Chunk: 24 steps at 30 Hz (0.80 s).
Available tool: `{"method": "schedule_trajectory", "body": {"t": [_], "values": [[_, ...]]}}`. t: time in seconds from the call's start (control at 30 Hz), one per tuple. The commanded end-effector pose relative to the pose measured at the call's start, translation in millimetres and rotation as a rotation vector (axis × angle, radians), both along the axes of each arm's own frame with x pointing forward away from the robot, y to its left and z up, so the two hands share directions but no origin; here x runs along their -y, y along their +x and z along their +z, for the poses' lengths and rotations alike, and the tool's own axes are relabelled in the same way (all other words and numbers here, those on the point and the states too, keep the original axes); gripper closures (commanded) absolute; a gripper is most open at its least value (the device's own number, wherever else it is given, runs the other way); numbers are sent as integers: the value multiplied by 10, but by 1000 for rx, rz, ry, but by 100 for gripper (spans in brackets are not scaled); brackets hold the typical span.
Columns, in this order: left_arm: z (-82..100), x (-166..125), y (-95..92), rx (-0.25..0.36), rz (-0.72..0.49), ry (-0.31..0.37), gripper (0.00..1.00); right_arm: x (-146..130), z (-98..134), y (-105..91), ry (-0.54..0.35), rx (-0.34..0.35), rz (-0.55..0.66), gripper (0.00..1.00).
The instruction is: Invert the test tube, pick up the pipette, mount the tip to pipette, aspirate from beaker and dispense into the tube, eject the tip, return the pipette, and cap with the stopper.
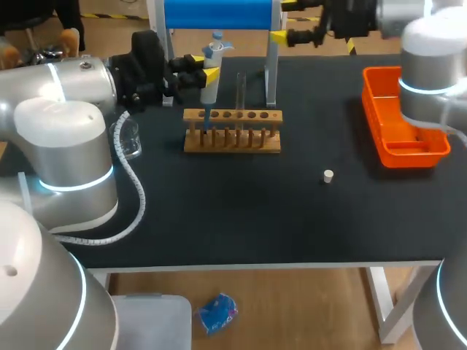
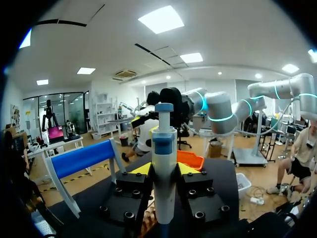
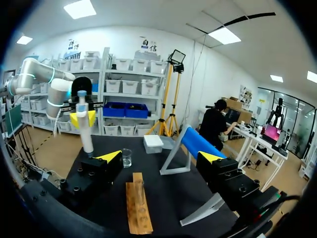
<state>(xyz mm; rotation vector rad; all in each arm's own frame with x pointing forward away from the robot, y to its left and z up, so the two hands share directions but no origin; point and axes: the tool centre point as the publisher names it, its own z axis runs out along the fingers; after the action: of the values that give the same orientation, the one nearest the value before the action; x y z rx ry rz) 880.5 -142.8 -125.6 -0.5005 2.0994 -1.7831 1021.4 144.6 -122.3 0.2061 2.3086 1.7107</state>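
My left gripper (image 1: 201, 73) is shut on the white pipette (image 1: 211, 71) with a blue top and holds it upright, its lower end over the left end of the wooden rack (image 1: 232, 140). In the left wrist view the pipette (image 2: 164, 163) stands between the yellow fingertips (image 2: 141, 169). A clear test tube (image 1: 241, 91) stands upright in the rack. The glass beaker (image 1: 130, 138) sits left of the rack, under my left arm. A small white stopper (image 1: 328, 175) lies on the mat to the right. My right gripper (image 1: 292, 36) hangs open and empty behind the rack (image 3: 137, 203).
An orange bin (image 1: 403, 138) stands at the right edge of the table. A blue-topped stand (image 1: 219, 14) on white legs is behind the rack. The right wrist view shows a white box (image 3: 153, 143) near the stand (image 3: 195, 143) and the beaker (image 3: 127, 157).
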Motion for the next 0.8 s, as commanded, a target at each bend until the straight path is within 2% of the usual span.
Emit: {"method": "schedule_trajectory", "body": {"t": [0.03,0.3,0.8], "values": [[4,-4,0,0,-1,-1,100,-374,-121,284,-25,-15,1,0],[4,-4,0,0,-1,-1,100,-388,-230,354,-34,-29,-24,0],[4,-4,0,0,-1,-1,100,-377,-236,362,-30,-20,-45,0]]}}
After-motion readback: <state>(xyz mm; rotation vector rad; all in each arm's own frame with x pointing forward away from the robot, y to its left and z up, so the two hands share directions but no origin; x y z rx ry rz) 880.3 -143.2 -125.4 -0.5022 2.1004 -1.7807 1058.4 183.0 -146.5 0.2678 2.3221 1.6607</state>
